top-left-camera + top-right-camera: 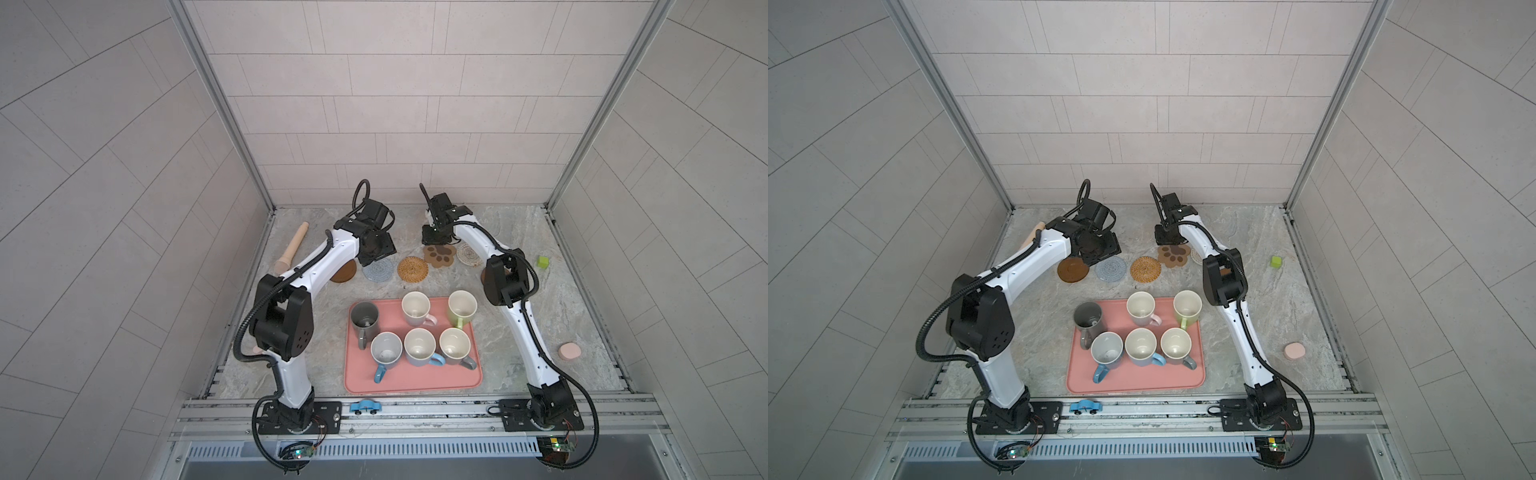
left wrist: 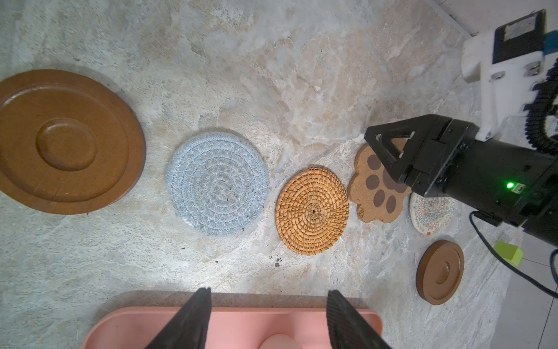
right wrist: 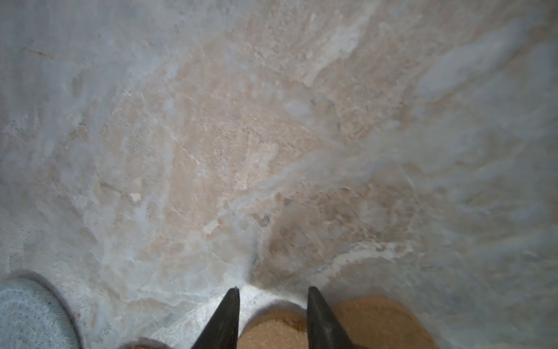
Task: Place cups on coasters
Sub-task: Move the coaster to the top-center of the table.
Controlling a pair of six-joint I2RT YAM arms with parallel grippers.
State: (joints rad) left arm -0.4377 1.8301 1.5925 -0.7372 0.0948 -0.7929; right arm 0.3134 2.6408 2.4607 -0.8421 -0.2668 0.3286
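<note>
Six cups stand on the pink tray [image 1: 415, 380]: a tall dark grey one [image 1: 365, 319], a pink-handled one [image 1: 415, 308], a green one [image 1: 461, 308], a pale grey one with a blue handle [image 1: 386, 353], a light blue one [image 1: 419, 347] and a grey one [image 1: 455, 344]. Behind the tray lie the coasters: brown disc [image 2: 66, 142], grey-blue crochet [image 2: 217, 182], rattan [image 2: 312, 211], paw [image 2: 370, 193], cream woven [image 2: 430, 216] and a second brown disc [image 2: 439, 272]. My left gripper [image 2: 268, 291] is open and empty above the tray's far edge. My right gripper [image 3: 273, 290] is open low over the paw coaster's far edge.
A wooden pin [image 1: 293, 251] lies at the back left. A green block [image 1: 542, 262] and a small pink disc [image 1: 569, 352] sit on the right. A blue toy car [image 1: 365, 406] rests on the front rail. Walls close in the back and both sides.
</note>
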